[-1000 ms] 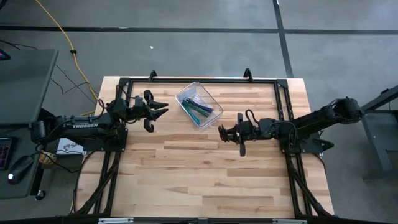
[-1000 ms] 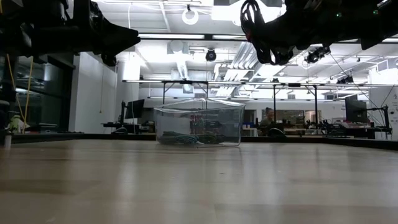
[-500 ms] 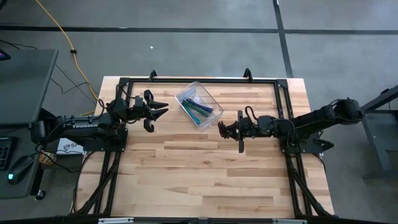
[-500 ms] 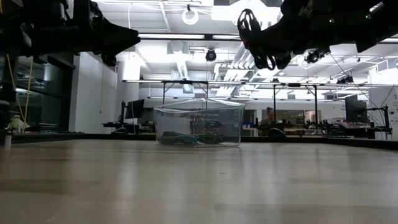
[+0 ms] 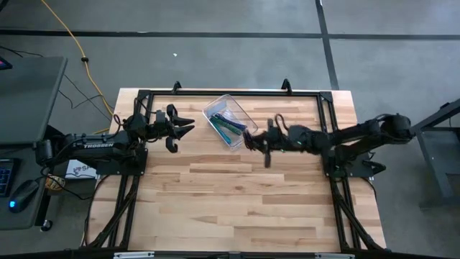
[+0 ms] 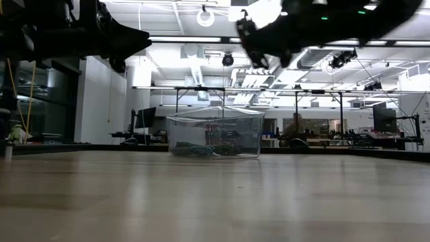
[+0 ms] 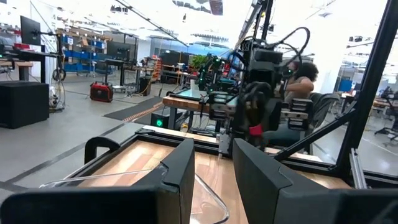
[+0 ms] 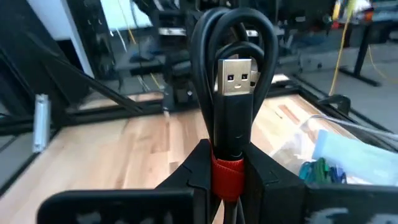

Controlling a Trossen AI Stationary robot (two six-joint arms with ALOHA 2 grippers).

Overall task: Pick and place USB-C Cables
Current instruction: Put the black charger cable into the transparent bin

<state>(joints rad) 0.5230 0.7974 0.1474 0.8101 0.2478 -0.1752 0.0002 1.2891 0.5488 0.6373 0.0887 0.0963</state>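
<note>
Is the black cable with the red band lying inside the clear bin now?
No, the right gripper holds the black cable clamped at its red band, outside the bin.

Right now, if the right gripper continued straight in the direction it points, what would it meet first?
Most likely the clear plastic bin. The right gripper, shut on the black cable with the red band, points toward the bin's near corner, but it rides above the table, so it might pass over the rim.

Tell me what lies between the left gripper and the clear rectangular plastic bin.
Only bare wooden tabletop, as the high view shows: the left gripper hovers beside the clear rectangular plastic bin, apart from it.
</note>
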